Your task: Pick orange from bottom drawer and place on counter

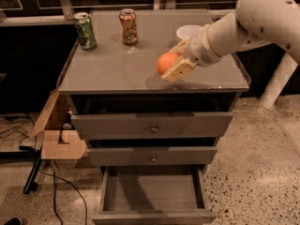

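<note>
Speckled stone flooring (262, 163) and dark glass panels are seen around a grey three-drawer cabinet viewed from the front and above. On the counter (117, 69), a green can (85, 30) is stood at the rear left corner, with an orange-brown can (128, 26) just beside it to the right. A white bowl (187, 32) is set near the rear right and is partly hidden by the robot arm (243, 22), which is extended in from the right. The gripper (172, 62) is positioned over the front right part of the counter. Its two beige fingers are closed around the orange (164, 62), one above and one below the fruit. A shadow is cast on the counter directly beneath; the fruit is held clear of the surface. The two upper drawers (153, 128) are shown slightly pulled forward, each fitted with a small round knob. The bottom drawer (152, 193) is pulled well out, and its flat grey floor is exposed. A cardboard box (58, 135) with open flaps is placed against the cabinet's left side, and a dark cable (51, 182) is laid across the floor below it.
</note>
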Controlling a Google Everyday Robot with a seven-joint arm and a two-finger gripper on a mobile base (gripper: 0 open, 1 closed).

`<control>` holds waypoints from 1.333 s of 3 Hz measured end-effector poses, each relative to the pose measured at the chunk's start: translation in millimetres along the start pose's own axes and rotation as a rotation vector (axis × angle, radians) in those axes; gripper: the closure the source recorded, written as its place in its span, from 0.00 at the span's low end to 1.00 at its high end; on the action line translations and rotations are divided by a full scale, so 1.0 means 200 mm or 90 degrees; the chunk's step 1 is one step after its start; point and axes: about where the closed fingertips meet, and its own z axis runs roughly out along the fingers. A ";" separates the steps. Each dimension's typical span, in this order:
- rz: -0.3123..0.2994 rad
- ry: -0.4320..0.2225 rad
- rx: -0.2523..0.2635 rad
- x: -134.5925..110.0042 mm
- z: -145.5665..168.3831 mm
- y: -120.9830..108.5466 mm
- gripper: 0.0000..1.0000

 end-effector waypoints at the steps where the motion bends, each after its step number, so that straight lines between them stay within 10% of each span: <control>1: 0.020 -0.053 0.014 -0.05 0.11 -0.13 1.00; 4: 0.100 -0.132 0.026 -0.01 0.35 -0.23 1.00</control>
